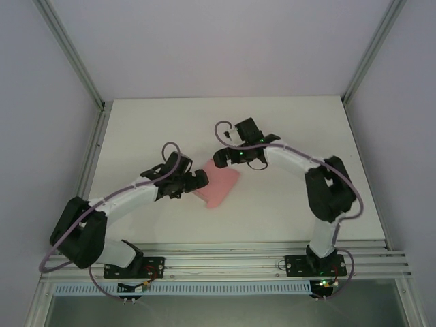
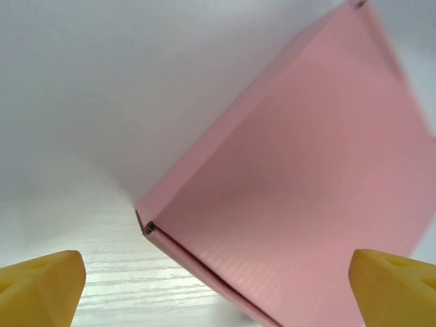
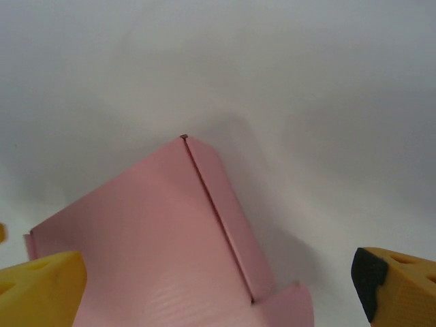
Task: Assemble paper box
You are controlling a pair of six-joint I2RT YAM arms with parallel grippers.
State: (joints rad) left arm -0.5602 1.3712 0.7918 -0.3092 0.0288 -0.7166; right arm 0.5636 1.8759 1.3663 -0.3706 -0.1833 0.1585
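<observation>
The paper box (image 1: 221, 186) is a small salmon-pink folded box lying on the white table (image 1: 293, 197), midway between the two arms. My left gripper (image 1: 200, 181) is at the box's left edge, and my right gripper (image 1: 220, 161) hovers at its far edge. In the left wrist view the box (image 2: 306, 170) spreads between the yellow fingertips (image 2: 42, 286) of the open left gripper (image 2: 218, 293), one corner seam facing the camera. In the right wrist view the box (image 3: 157, 238) lies under the open right gripper (image 3: 218, 289), and neither finger touches the paper.
Pale walls and metal frame posts (image 1: 75, 61) close in the table on the left, back and right. A metal rail (image 1: 272, 255) carrying both arm bases runs along the near edge. Bare table lies to the right of the box and behind it.
</observation>
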